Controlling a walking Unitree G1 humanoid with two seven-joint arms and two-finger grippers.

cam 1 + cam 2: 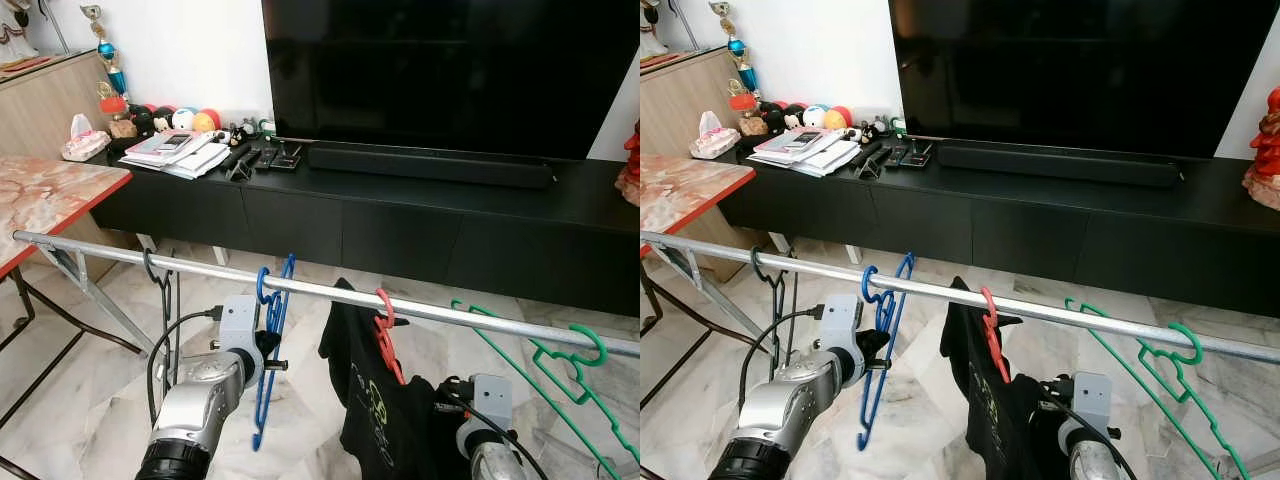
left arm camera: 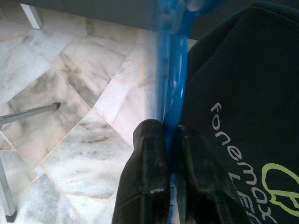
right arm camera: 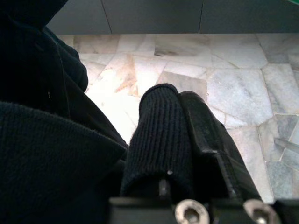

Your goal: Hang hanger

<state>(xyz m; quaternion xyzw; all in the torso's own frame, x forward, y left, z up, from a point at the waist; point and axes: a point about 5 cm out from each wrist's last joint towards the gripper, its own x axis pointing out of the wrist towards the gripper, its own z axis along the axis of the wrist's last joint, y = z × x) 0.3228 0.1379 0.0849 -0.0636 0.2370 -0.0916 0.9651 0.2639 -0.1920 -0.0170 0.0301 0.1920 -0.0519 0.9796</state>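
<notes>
A blue hanger (image 1: 272, 340) hangs by its hook on the silver rail (image 1: 450, 315) that crosses in front of me. My left gripper (image 1: 268, 346) is shut on the hanger's side bar just below the rail. In the left wrist view the two black fingers (image 2: 149, 177) pinch the blue bar (image 2: 172, 88). A red hanger (image 1: 385, 325) carrying a black T-shirt (image 1: 365, 400) hangs to the right of it. My right gripper (image 3: 180, 95) is low beside the shirt, fingers closed on its ribbed edge.
A black hanger (image 1: 160, 280) hangs on the rail at the left, and green hangers (image 1: 560, 365) at the right. Behind the rail stand a long black TV cabinet (image 1: 400, 220) and a marble-topped table (image 1: 45, 195) at the left. The floor is marble tile.
</notes>
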